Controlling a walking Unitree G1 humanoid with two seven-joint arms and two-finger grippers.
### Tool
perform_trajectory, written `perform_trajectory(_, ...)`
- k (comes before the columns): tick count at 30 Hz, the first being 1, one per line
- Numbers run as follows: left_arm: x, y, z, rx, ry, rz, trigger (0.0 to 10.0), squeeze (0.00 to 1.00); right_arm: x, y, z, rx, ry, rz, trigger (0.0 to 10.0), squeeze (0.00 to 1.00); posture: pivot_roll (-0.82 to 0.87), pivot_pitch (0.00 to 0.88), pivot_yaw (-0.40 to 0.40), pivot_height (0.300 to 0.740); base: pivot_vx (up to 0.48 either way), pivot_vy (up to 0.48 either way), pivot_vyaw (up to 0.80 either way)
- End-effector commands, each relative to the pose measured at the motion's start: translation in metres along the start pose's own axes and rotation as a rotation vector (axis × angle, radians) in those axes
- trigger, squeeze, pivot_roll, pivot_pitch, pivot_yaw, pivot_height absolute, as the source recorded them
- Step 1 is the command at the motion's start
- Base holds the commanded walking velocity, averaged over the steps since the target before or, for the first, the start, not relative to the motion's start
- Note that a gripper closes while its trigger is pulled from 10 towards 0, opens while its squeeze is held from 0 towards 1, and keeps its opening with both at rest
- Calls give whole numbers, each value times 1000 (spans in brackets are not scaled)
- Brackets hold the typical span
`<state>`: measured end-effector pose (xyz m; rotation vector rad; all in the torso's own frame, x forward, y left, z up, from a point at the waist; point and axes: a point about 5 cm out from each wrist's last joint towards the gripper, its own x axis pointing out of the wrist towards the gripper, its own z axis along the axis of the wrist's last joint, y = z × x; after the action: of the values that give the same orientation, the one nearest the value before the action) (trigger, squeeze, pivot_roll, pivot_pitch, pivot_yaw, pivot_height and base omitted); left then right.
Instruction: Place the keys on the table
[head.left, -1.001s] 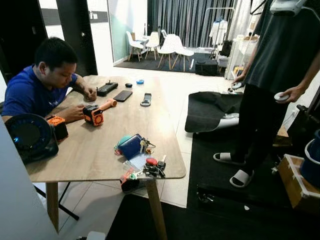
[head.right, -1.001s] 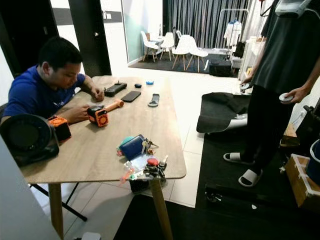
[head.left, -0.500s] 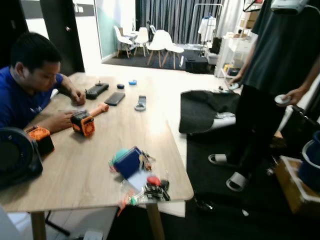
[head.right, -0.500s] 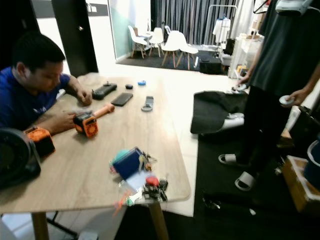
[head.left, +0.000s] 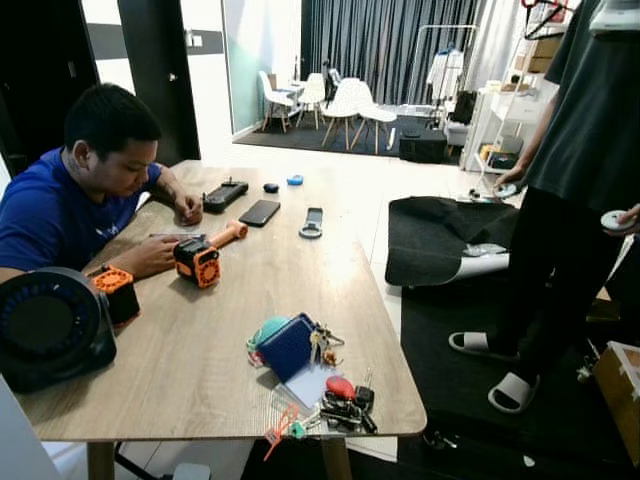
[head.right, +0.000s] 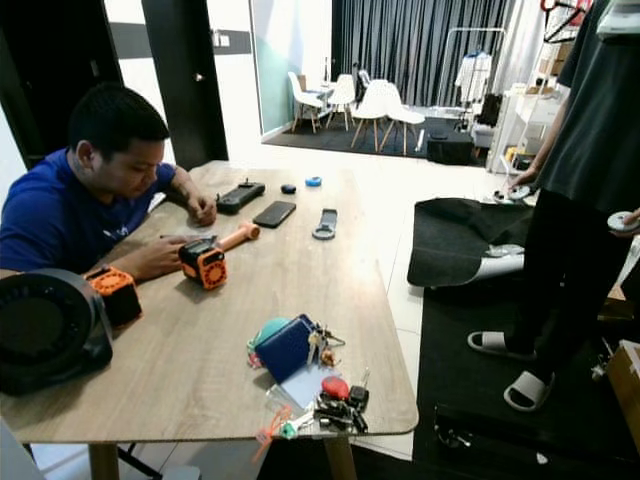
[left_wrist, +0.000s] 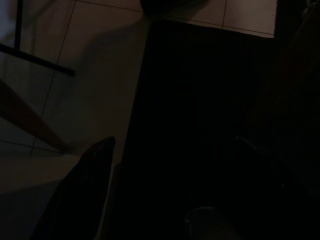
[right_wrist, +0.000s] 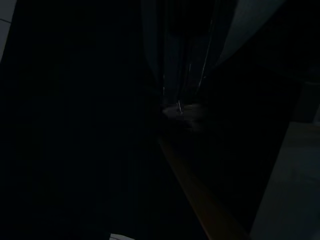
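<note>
A bunch of keys (head.left: 345, 408) with a red tag (head.left: 340, 386) lies on the wooden table (head.left: 190, 360), close to its front right corner. Just behind it sit a blue pouch (head.left: 288, 346) with more keys (head.left: 323, 343) clipped to it, a white card and an orange clip (head.left: 277, 436) at the table's edge. In the dark left wrist view, my left gripper (left_wrist: 170, 150) hangs idle over floor tiles and a black mat. The right wrist view is almost black; a pale wooden edge (right_wrist: 200, 200) can just be made out.
A seated person (head.left: 70, 200) in blue handles something small beside an orange tool (head.left: 197, 261) at the table's left. A round black device (head.left: 50, 325), a phone (head.left: 259, 212) and a remote (head.left: 313, 222) also lie there. A standing person (head.left: 580, 200) is on the black mat (head.left: 480, 410) to the right.
The whole picture has shifted and sharpened, so the camera moved. The keys and the other things on the table lie where they were.
</note>
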<state>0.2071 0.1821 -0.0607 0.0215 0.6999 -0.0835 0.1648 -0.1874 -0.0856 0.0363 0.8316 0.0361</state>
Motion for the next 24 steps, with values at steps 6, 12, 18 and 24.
perform_trajectory(6,-3,3,-3,17,2,-14,10000,0,-2,-1,-4,2,13,-7,10000,0,52,9,7,740,0,0,0)
perform_trajectory(12,-5,-4,1,73,-53,-109,10000,0,-6,-23,2,33,-63,-151,10000,0,51,10,10,740,0,0,0)
perform_trajectory(18,-11,-6,13,129,-161,-193,10000,0,-33,-96,23,89,-264,-490,10000,0,48,17,16,740,0,0,0)
perform_trajectory(24,-14,-4,21,137,-201,-223,10000,0,-55,-147,82,101,-519,-654,10000,0,48,21,18,740,0,0,0)
